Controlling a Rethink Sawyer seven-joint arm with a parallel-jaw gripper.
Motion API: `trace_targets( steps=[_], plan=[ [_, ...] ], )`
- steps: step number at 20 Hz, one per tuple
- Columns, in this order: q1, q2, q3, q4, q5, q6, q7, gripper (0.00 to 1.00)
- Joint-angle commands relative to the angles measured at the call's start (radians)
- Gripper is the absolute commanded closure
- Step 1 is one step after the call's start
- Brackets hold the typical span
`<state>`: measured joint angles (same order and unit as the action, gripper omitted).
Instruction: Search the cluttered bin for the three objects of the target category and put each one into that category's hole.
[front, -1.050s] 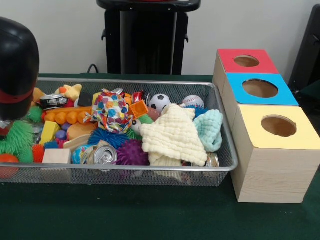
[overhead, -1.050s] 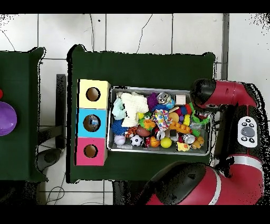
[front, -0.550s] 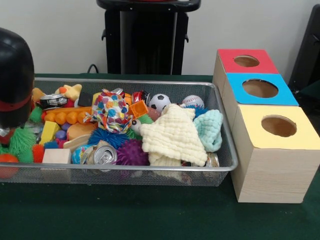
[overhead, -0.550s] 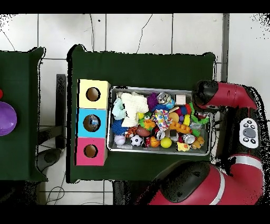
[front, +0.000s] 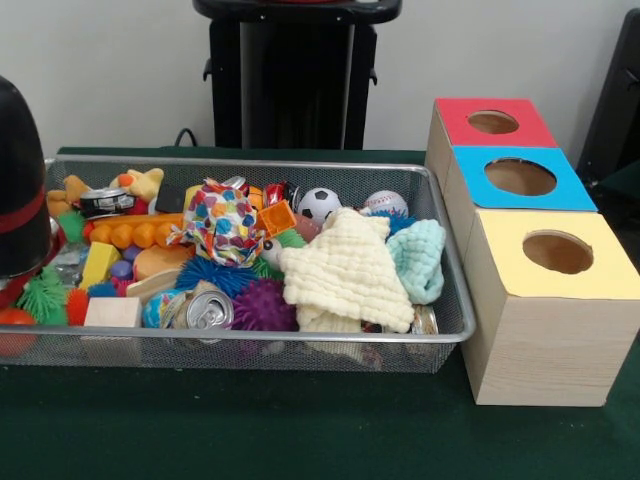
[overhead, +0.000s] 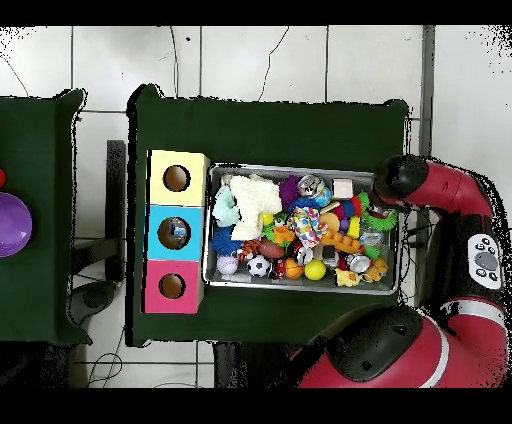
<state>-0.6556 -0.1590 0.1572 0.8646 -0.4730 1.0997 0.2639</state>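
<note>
A wire mesh bin (front: 300, 345) holds a heap of toys: a soccer ball (front: 319, 203), a baseball (front: 386, 203), a cream cloth (front: 347, 272), a mint cloth (front: 418, 258), a drink can (front: 209, 312) and a purple spiky ball (front: 264, 305). Beside it stand three wooden boxes, each with a round hole in a red top (front: 452, 110), a blue top (front: 470, 165) or a yellow top (front: 595, 275). The arm's black rounded end (front: 20, 190) hangs over the bin's left end, and from above the same arm end (overhead: 392, 180) sits at the bin's right edge. It hides the gripper.
In the overhead view the red arm (overhead: 450, 190) curves round the table's right side. Green cloth covers the table (front: 300, 430). A second green table with a purple bowl (overhead: 12, 224) stands to the left.
In the front view the arm's black end has slid left, out toward the bin's edge, covering part of the green spiky toy. The bin's contents have not moved, except the green spiky toy, which sits lower.
</note>
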Motion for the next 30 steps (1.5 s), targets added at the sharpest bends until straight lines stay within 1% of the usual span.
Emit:
trace_targets(
  steps=[1, 2, 3, 4, 5, 6, 7, 11, 13, 15, 16, 17, 18, 19, 20, 21, 23, 25, 28, 30],
  plan=[
    [-0.032, 0.019, -0.014, 0.131, -0.001, -0.071, 0.171, 1.00],
    [-0.025, -0.003, -0.019, 0.150, 0.009, -0.054, 0.172, 1.00],
    [-0.010, -0.052, -0.024, 0.185, 0.022, -0.016, 0.163, 1.00],
    [-0.001, -0.076, -0.026, 0.201, 0.029, 0.002, 0.156, 1.00],
    [0.014, -0.118, -0.031, 0.223, 0.039, 0.043, 0.140, 1.00],
    [0.022, -0.138, -0.031, 0.232, 0.047, 0.060, 0.137, 1.00],
    [0.034, -0.177, -0.035, 0.250, 0.065, 0.100, 0.141, 1.00],
    [0.065, -0.274, -0.023, 0.310, 0.120, 0.188, 0.138, 1.00],
    [0.087, -0.311, -0.030, 0.328, 0.141, 0.224, 0.168, 1.00],
    [0.106, -0.337, -0.031, 0.350, 0.164, 0.229, 0.200, 1.00],
    [0.109, -0.342, -0.025, 0.363, 0.180, 0.220, 0.214, 1.00],
    [0.106, -0.350, -0.001, 0.397, 0.212, 0.184, 0.224, 1.00],
    [0.105, -0.349, 0.011, 0.413, 0.233, 0.161, 0.236, 1.00],
    [0.090, -0.347, 0.048, 0.465, 0.298, 0.088, 0.284, 1.00],
    [0.083, -0.341, 0.067, 0.490, 0.340, 0.045, 0.310, 1.00],
    [0.073, -0.331, 0.101, 0.526, 0.388, -0.028, 0.320, 1.00],
    [0.069, -0.310, 0.136, 0.558, 0.430, -0.100, 0.287, 1.00],
    [0.081, -0.297, 0.138, 0.567, 0.449, -0.125, 0.269, 1.00],
    [0.114, -0.285, 0.113, 0.567, 0.484, -0.145, 0.305, 1.00],
    [0.122, -0.285, 0.102, 0.597, 0.506, -0.160, 0.313, 1.00]
  ],
)
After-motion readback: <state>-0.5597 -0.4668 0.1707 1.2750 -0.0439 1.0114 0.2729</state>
